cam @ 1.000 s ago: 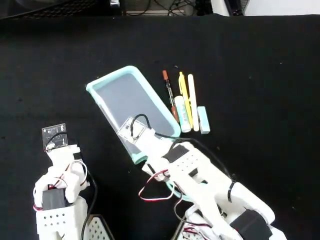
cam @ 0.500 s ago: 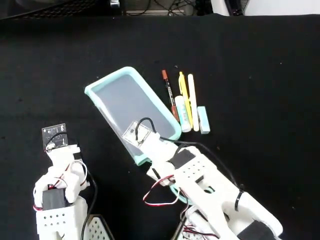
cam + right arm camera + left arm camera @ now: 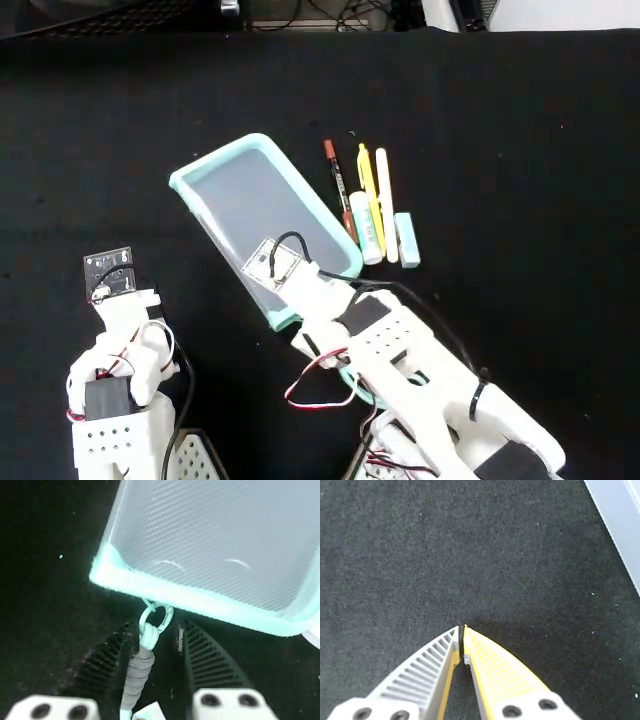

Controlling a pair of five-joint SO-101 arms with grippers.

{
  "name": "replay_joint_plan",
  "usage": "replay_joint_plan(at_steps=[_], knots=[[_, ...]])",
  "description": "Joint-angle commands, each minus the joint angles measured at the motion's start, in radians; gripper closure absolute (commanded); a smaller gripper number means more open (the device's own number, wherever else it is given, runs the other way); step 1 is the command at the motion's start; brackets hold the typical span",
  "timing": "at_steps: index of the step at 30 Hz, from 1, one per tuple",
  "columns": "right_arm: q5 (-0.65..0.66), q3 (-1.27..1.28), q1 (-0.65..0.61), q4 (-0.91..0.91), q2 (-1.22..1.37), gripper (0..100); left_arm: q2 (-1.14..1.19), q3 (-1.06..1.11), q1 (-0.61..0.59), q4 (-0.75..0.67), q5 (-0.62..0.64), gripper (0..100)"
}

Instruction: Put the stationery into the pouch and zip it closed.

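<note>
Mint pouch (image 3: 210, 545) rim lies just beyond the parted right hand (image 3: 155, 628).

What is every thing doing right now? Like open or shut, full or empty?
pouch: lying flat, nothing inside; can't tell if the zip is open.
stationery: in a row on the table beside the pouch, outside it.
right gripper: open, at the pouch's corner.
zip pull: between the right gripper's fingers.
left gripper: shut, holding nothing.
</note>
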Motion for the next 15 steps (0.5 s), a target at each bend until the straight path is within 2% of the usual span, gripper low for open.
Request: replay_joint_plan(at_steps=[1, 12, 15], knots=[[-0.009, -0.044, 0.018, -0.009, -0.021, 86.8, -0.009, 0.013, 0.005, 0.005, -0.011, 97], [-0.012, -0.054, 0.018, -0.011, 0.024, 86.8, -0.009, 0.013, 0.005, 0.005, -0.011, 97], [-0.074, -0.11, 0.018, -0.011, 0.124, 86.8, -0.009, 0.013, 0.005, 0.005, -0.011, 97]])
